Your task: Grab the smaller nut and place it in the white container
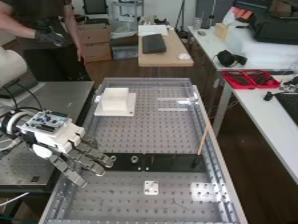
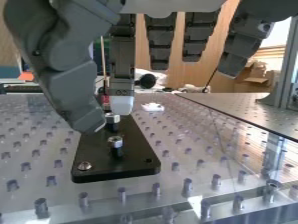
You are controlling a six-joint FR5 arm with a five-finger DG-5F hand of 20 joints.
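Note:
In the high view the hand is over the left end of the black bar, its fingers extended and spread. The smaller nut is beside a fingertip. Farther right on the bar stands the larger nut. Up the bench, the white container sits on a white plate. In the wrist view the hand is open, thumb and one finger hanging above the bar, nothing held. The smaller nut tops the nearest dark post, just below the fingertips. Behind it the larger nut shows between thumb tip and fingertip.
A thin wooden stick leans at the bench's right rail. A small white square piece lies below the bar. Metal rails edge the perforated bench. A flat screw head sits in the bar's near end.

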